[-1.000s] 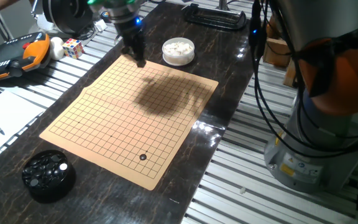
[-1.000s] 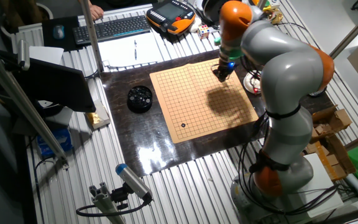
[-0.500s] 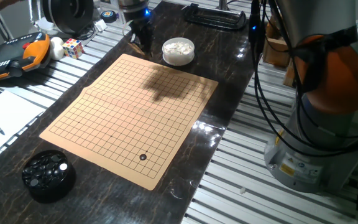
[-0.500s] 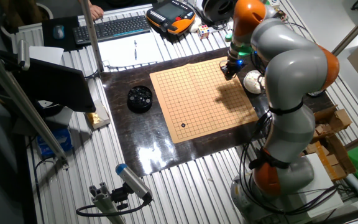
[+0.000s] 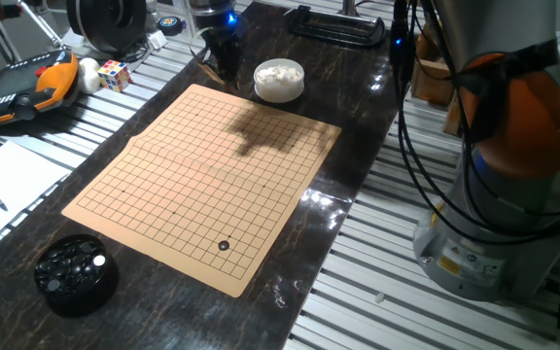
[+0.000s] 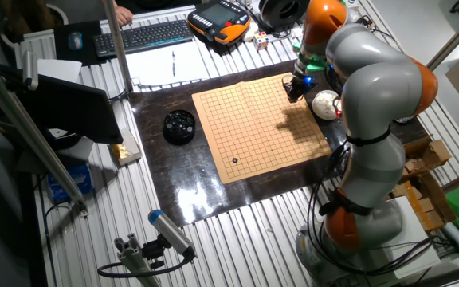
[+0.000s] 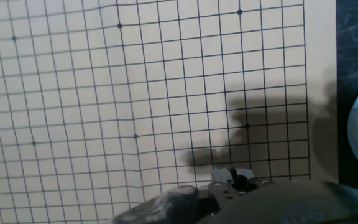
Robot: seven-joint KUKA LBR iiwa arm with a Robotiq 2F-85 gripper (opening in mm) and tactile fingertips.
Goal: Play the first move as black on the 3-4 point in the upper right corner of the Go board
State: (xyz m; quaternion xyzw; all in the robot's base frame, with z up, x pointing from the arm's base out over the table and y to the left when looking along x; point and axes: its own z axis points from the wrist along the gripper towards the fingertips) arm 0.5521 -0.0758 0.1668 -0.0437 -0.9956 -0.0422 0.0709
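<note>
The robot arm (image 6: 377, 96), grey with orange joints, stands at the right of the dark table (image 5: 358, 117) in one fixed view and reaches to the far end of it. On the table lies the Go board (image 5: 202, 175), a pale wooden sheet with a black grid, its near corner pointing toward the camera. The hand view looks down on the board's grid (image 7: 135, 93), with the arm's shadow falling on the right part.

At the near left corner of the table sits a black bowl (image 5: 76, 274) holding dark stones. At the far end, just beyond the board's far right edge, sits a white bowl (image 5: 279, 79) of white stones.

The gripper (image 5: 220, 60) hangs over the table just past the board's far corner, immediately left of the white bowl. Whether its fingers are parted or pressed together cannot be told; they show only as a dark shape in both fixed views, and the hand view shows just a blurred bit of metal at the bottom.

A single black stone (image 5: 224, 246) lies on a crossing near the board's near corner, a few lines in from each adjoining edge. It lies well apart from the gripper, at the opposite end of the board.
</note>
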